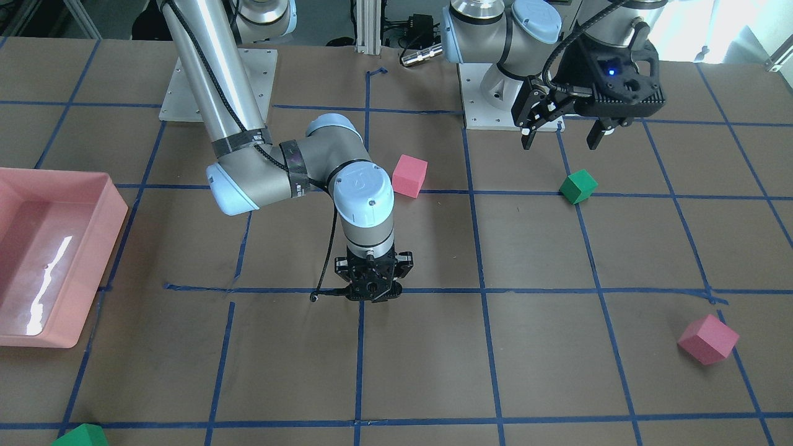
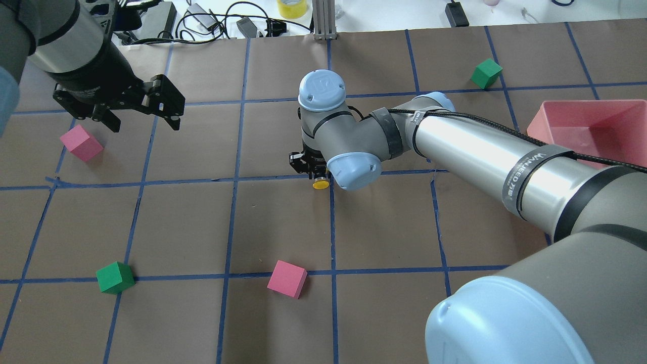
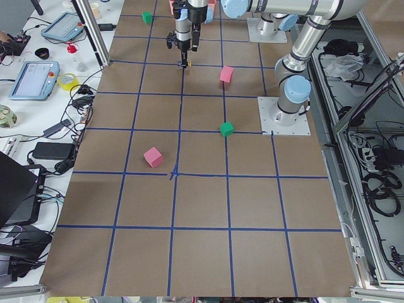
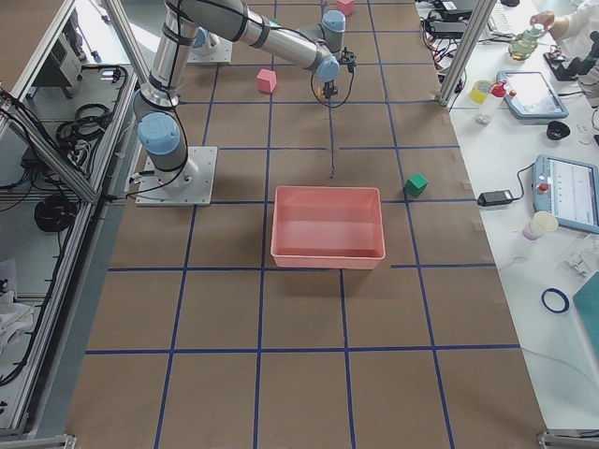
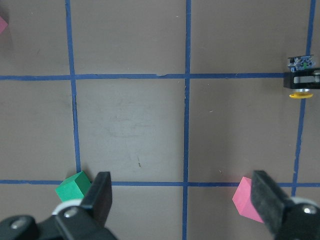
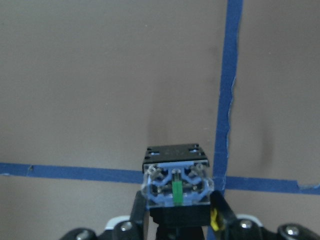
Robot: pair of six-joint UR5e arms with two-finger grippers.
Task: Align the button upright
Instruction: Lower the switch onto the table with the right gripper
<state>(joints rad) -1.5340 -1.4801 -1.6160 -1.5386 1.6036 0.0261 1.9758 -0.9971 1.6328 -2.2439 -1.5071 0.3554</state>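
The button [image 2: 320, 184] sits between the fingers of my right gripper [image 2: 314, 174], which points straight down close to the table at a crossing of the blue tape lines. Its yellow cap sticks out sideways toward the robot's side, so it is not upright. In the right wrist view its black body and silvery-blue terminal base [image 6: 176, 184] face the camera between the fingers [image 6: 140, 210]. It also shows in the left wrist view [image 5: 301, 93]. My left gripper [image 2: 141, 119] is open and empty, high above the table, far from the button.
A pink cube [image 1: 409, 175] and a green cube [image 1: 578, 186] lie on the robot's side of the button. Another pink cube [image 1: 708, 339] and green cube [image 1: 80, 435] lie farther out. A pink tray [image 1: 118, 210] stands on the robot's right.
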